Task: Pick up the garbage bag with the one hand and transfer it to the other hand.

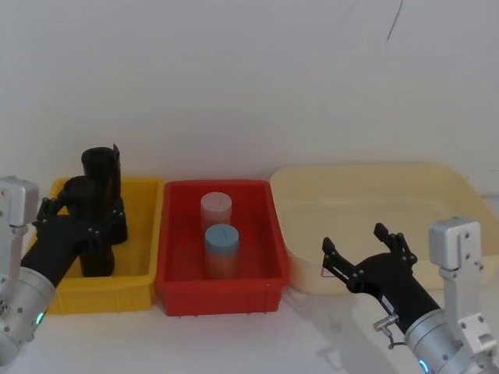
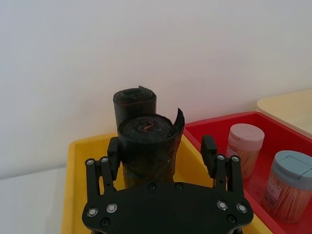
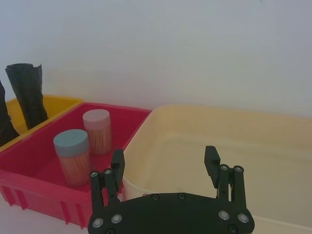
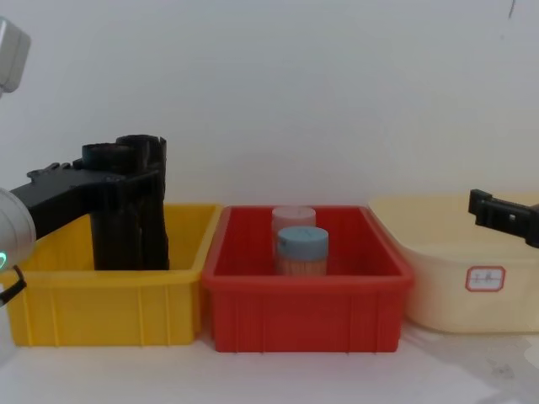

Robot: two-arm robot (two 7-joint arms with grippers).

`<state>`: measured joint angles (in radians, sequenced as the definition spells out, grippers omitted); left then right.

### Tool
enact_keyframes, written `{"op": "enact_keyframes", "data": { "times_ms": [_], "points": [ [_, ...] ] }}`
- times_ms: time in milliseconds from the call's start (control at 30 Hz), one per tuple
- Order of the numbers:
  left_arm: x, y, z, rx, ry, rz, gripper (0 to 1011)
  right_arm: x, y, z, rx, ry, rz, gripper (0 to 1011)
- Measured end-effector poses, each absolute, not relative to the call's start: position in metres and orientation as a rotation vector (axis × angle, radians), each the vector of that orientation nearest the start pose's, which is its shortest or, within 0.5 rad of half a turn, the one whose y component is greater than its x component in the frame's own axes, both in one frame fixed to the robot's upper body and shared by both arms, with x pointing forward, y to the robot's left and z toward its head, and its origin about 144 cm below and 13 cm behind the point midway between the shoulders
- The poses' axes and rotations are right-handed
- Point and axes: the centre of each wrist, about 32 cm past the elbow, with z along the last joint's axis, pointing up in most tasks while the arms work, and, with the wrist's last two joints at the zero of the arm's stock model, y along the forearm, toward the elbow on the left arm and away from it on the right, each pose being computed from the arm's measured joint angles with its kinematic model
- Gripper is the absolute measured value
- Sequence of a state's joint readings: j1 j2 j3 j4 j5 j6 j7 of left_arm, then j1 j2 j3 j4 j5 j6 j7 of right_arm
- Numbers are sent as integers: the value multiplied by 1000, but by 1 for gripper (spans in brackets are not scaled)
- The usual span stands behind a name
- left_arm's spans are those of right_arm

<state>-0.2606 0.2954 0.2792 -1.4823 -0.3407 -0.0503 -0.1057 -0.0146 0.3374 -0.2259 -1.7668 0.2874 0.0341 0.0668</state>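
Garbage bag [image 2: 146, 146] stands up in the yellow bin [image 1: 145, 230], between the spread fingers of the left tool [image 2: 161, 145]. The right tool [image 1: 354, 238], also spread wide, hangs over the cream bin [image 1: 390, 202]

Plain white wall [image 1: 249, 78] — white tabletop [image 1: 312, 343]

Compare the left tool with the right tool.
The left tool straddles the front roll in the yellow bin; the right tool is empty. The left tool is over the yellow bin; the right tool hangs by the cream tub. Both are open, and neither is clamped on anything.
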Motion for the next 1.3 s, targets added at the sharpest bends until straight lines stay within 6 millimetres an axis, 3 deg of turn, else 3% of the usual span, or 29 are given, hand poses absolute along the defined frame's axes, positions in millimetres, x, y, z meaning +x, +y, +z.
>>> {"op": "enact_keyframes", "data": {
  "times_ms": [300, 567, 1000, 1300],
  "points": [
    [524, 235, 1197, -103, -130, 1222, 821, 443, -237, 1189, 26, -75, -1229, 1000],
    [523, 233, 1199, -108, -152, 1221, 566, 443, -237, 1189, 26, -75, -1229, 1000],
    [520, 228, 1211, -142, -211, 1211, 534, 443, -237, 1189, 26, -75, -1229, 1000],
    [522, 220, 1235, -186, -286, 1147, 534, 443, -237, 1189, 26, -75, -1229, 1000]
  ]
}}
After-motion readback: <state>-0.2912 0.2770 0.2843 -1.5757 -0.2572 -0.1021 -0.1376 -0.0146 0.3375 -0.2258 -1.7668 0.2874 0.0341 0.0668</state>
